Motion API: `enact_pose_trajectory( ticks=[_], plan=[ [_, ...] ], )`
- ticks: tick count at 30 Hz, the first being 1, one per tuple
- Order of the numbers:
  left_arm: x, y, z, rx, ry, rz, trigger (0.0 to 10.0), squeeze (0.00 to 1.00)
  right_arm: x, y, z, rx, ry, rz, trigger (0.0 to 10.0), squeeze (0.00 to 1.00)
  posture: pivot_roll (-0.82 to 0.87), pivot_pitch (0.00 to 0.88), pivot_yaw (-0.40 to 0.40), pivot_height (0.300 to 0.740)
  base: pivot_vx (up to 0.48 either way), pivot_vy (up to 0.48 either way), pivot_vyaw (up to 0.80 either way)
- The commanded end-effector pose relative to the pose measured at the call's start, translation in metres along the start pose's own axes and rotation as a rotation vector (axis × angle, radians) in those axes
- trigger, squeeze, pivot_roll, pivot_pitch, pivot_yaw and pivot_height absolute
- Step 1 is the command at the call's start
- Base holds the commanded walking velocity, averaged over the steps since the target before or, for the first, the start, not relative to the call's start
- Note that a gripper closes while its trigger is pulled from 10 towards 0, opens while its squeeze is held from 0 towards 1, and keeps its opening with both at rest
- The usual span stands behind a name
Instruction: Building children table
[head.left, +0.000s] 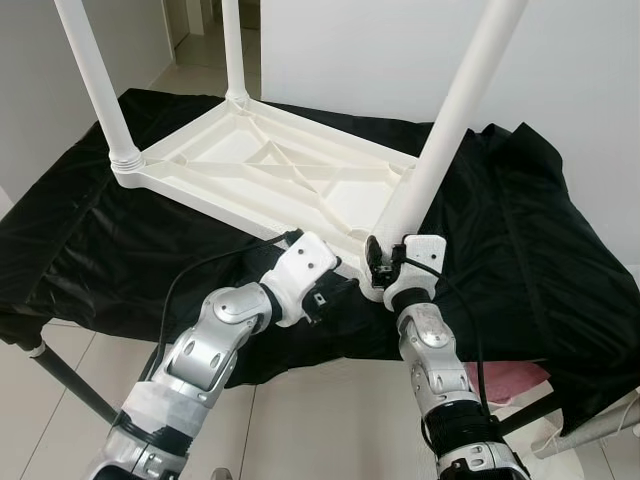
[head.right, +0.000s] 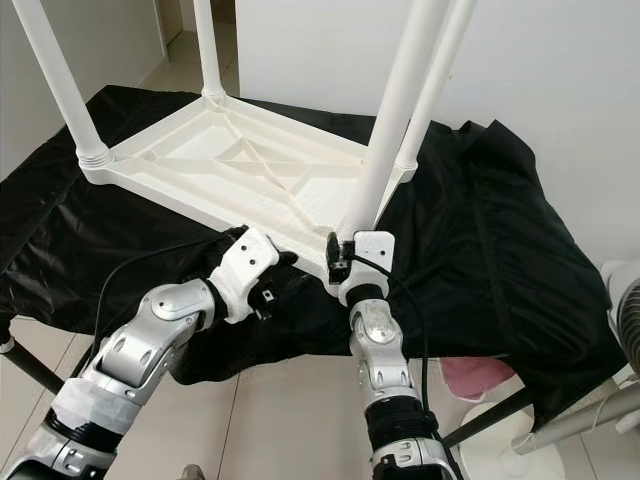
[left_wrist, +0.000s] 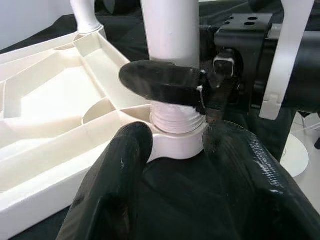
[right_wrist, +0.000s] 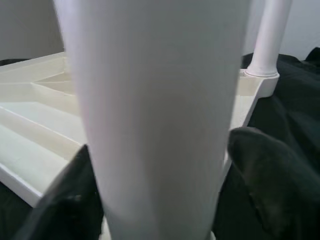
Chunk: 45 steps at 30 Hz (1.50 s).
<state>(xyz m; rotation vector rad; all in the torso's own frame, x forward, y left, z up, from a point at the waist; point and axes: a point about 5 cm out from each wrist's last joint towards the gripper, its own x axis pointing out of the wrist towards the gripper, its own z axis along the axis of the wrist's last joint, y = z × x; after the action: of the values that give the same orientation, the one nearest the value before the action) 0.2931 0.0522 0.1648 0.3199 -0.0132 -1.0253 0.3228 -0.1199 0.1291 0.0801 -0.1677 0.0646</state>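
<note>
White plastic, the children's table (head.left: 270, 165) lies upside down on the counter over a black cloth (head.left: 520, 260), legs pointing up. At its near right corner we see the near leg (head.left: 445, 130) seated in its threaded socket (left_wrist: 176, 131). Our right gripper (left_wrist: 172, 85) is clamped on this leg just above the socket, one finger on each side. Our left gripper (left_wrist: 177, 165) sits low at the same corner, fingers apart, flanking the socket base. Three other legs stand at the remaining corners; the far left leg (head.left: 95, 75) rises near the cloth's left edge.
</note>
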Motion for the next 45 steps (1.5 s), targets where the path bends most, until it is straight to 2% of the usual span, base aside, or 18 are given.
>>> enact_pose_trajectory(
  ticks=[1, 8, 9, 11, 12, 13, 19, 29, 30, 32, 33, 34, 38, 44, 45],
  plan=[
    [0.004, -0.004, 0.002, 0.024, -0.001, -0.058, 10.0, 0.0, -0.002, 0.001, -0.002, -0.011, 0.008, 0.031, 10.0, 1.0, 0.03, 0.008, -0.075, 0.74, 0.0, 0.0, 0.0],
    [0.005, -0.003, 0.003, 0.037, 0.001, -0.062, 10.0, 0.0, -0.002, 0.0, -0.001, -0.026, -0.002, 0.064, 10.0, 1.0, 0.03, 0.013, -0.08, 0.74, 0.0, 0.0, 0.0],
    [0.004, -0.002, 0.002, 0.037, 0.003, -0.054, 10.0, 0.0, -0.001, -0.003, 0.001, -0.003, -0.002, 0.121, 10.0, 0.47, 0.03, 0.018, -0.079, 0.74, 0.0, 0.0, 0.0],
    [0.004, -0.002, 0.002, 0.037, 0.003, -0.054, 10.0, 0.0, -0.001, -0.003, 0.001, -0.003, -0.002, 0.121, 10.0, 0.47, 0.03, 0.018, -0.079, 0.74, 0.0, 0.0, 0.0],
    [0.003, -0.003, 0.001, 0.028, 0.001, -0.048, 10.0, 0.0, -0.002, -0.009, 0.004, -0.001, 0.012, 0.28, 10.0, 0.0, 0.03, 0.025, -0.073, 0.74, 0.0, 0.0, 0.0],
    [0.003, -0.003, 0.001, 0.028, 0.001, -0.048, 10.0, 0.0, -0.002, -0.009, 0.004, -0.001, 0.012, 0.28, 10.0, 0.0, 0.03, 0.025, -0.073, 0.74, 0.0, 0.0, 0.0],
    [0.003, -0.009, -0.001, 0.03, 0.01, -0.078, 10.0, 0.0, 0.0, -0.019, 0.004, -0.051, 0.046, 0.463, 10.0, 0.0, 0.03, 0.033, -0.066, 0.74, 0.0, 0.0, 0.0],
    [0.005, -0.01, 0.001, 0.025, 0.004, -0.083, 10.0, 0.0, 0.007, -0.028, -0.001, -0.072, 0.125, 0.616, 10.0, 0.0, 0.03, 0.036, -0.061, 0.74, 0.0, 0.0, 0.0],
    [0.005, -0.01, 0.001, 0.025, 0.003, -0.084, 10.0, 0.0, 0.011, -0.026, -0.002, -0.072, 0.135, 0.631, 8.0, 0.0, 0.03, 0.034, -0.058, 0.74, 0.0, 0.0, 0.0],
    [0.005, -0.01, 0.001, 0.025, 0.003, -0.084, 10.0, 0.0, 0.011, -0.026, -0.002, -0.072, 0.135, 0.631, 8.0, 0.0, 0.03, 0.034, -0.058, 0.74, 0.0, 0.0, 0.0],
    [0.006, -0.01, 0.001, 0.026, 0.003, -0.086, 10.0, 0.0, 0.014, -0.025, -0.003, -0.071, 0.139, 0.641, 0.1, 0.0, 0.03, 0.034, -0.055, 0.74, 0.0, 0.0, 0.0],
    [0.007, -0.01, 0.002, 0.026, 0.0, -0.086, 10.0, 0.0, 0.019, -0.024, -0.003, -0.085, 0.138, 0.631, 0.0, 0.0, 0.03, 0.033, -0.055, 0.74, 0.0, 0.0, 0.0],
    [0.008, -0.009, 0.004, 0.021, -0.005, -0.089, 10.0, 0.0, 0.025, -0.025, -0.003, -0.091, 0.139, 0.604, 0.0, 0.0, 0.03, 0.033, -0.056, 0.74, 0.0, 0.0, 0.0],
    [0.007, -0.009, 0.001, 0.002, -0.005, -0.07, 10.0, 0.0, 0.024, -0.027, -0.005, -0.082, 0.134, 0.583, 0.0, 0.0, 0.03, 0.028, -0.05, 0.74, 0.0, 0.0, 0.0],
    [0.006, -0.009, 0.0, -0.009, -0.005, -0.062, 10.0, 0.0, 0.022, -0.027, -0.006, -0.078, 0.133, 0.566, 10.0, 0.0, 0.03, 0.023, -0.049, 0.74, 0.0, 0.0, 0.0]
  ],
)
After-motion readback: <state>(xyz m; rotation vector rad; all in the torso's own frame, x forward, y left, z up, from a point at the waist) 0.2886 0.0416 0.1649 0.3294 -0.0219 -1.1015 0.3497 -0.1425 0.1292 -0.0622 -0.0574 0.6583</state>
